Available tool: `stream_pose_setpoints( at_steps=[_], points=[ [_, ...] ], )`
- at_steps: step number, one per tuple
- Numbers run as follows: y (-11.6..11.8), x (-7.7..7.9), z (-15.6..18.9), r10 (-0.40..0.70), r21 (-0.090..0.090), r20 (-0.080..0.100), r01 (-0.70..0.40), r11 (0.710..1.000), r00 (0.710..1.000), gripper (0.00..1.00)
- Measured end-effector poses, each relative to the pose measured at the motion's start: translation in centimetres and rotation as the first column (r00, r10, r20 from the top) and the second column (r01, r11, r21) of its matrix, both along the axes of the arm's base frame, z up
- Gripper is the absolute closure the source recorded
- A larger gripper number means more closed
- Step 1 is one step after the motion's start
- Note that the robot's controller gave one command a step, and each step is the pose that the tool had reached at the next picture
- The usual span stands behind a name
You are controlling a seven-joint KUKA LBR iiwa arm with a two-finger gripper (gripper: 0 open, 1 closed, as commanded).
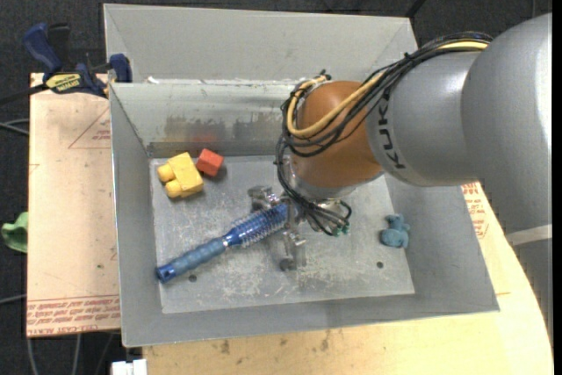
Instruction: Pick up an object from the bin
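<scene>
- Grey bin [351,272], floor scuffed.
- Yellow block [181,175] at far left, with a red block [210,162] just beside it.
- Blue brush [219,243] lying diagonally mid-floor, handle toward near left.
- Small blue piece [394,233] at right, well apart from the rest.
</scene>
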State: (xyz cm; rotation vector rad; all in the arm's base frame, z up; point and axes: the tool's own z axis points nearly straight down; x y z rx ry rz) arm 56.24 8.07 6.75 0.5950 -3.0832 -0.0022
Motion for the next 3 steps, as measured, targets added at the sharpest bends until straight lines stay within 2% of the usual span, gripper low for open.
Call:
stream_pose_setpoints(
  at_steps=[1, 2, 3],
  points=[
    [0.1, 0.0, 0.0, -0.001, 0.001, 0.002, 0.001, 1.0, 1.0, 0.0],
    [0.1, 0.1, 0.1, -0.002, 0.001, 0.003, 0.002, 1.0, 1.0, 1.0],
    [0.1, 0.2, 12.4, -0.004, 0.0, 0.011, 0.004, 1.0, 1.0, 1.0]
  ],
)
